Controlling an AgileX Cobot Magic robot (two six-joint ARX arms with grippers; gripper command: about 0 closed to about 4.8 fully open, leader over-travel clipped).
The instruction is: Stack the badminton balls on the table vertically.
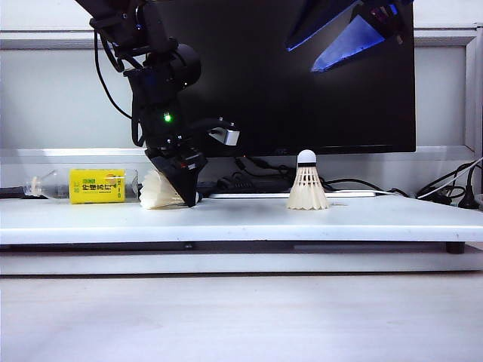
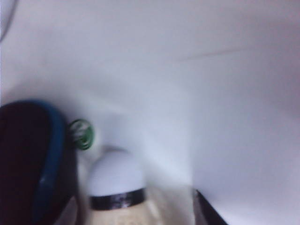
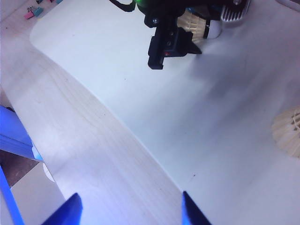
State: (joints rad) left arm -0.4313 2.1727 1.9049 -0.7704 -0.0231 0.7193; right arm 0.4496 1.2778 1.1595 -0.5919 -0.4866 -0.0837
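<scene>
Jaws of left gripper [image 1: 179, 190] straddle lying shuttlecock [image 1: 157, 191]; right gripper [image 3: 129, 206] agape.

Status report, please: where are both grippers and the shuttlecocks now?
Left gripper low, open around the lying shuttlecock. Right gripper raised, open, empty. Second shuttlecock upright on the table. Path clear.
</scene>
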